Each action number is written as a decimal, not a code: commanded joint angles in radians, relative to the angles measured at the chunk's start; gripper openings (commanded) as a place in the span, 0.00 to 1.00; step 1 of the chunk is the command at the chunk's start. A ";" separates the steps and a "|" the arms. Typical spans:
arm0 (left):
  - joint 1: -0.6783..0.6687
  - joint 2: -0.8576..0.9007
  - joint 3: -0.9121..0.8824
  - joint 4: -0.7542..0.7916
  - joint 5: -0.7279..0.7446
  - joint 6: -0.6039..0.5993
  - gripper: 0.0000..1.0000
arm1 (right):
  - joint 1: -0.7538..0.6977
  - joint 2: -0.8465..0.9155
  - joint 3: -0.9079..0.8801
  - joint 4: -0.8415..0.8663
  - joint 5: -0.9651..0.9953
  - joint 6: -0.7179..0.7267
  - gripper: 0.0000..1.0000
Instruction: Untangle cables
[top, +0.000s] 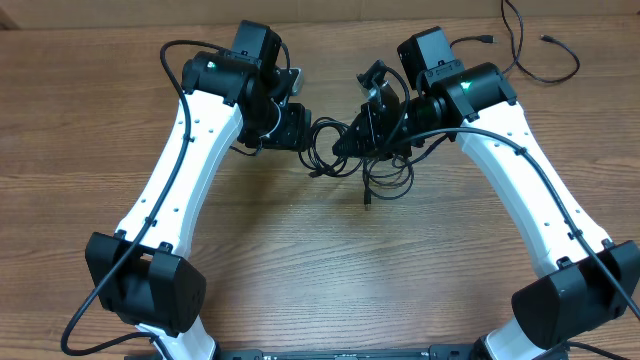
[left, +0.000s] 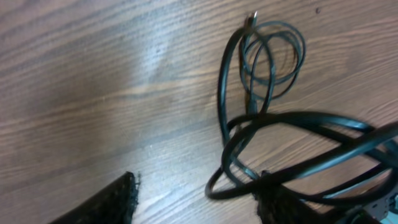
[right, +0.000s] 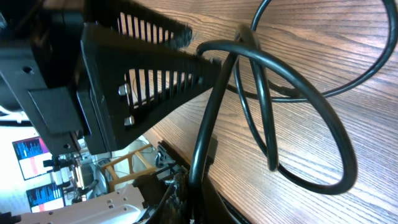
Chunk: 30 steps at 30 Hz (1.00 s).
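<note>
The cables lie as a tangle of thin black loops in the middle of the table, between my two grippers. My left gripper is at the tangle's left edge. In the left wrist view its jaws stand open, and loops of cable lie ahead, with one loop running across the right fingertip. My right gripper is over the tangle's top right. In its wrist view it is shut on a cable strand that rises from the fingers to a big loop in the air above the wood.
A separate thin black cord with small plug ends lies at the back right of the table. The left gripper's ribbed black finger looms close in the right wrist view. Both white arms flank the tangle.
</note>
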 joint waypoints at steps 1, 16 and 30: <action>0.007 0.008 -0.004 0.025 0.011 0.056 0.66 | -0.001 -0.010 0.014 0.004 -0.015 -0.011 0.04; 0.006 0.009 -0.004 0.093 0.013 0.082 0.42 | -0.001 -0.010 0.014 0.004 -0.046 -0.011 0.04; 0.006 0.009 -0.004 0.151 0.038 0.082 0.83 | -0.003 -0.010 0.014 0.003 -0.174 -0.007 0.04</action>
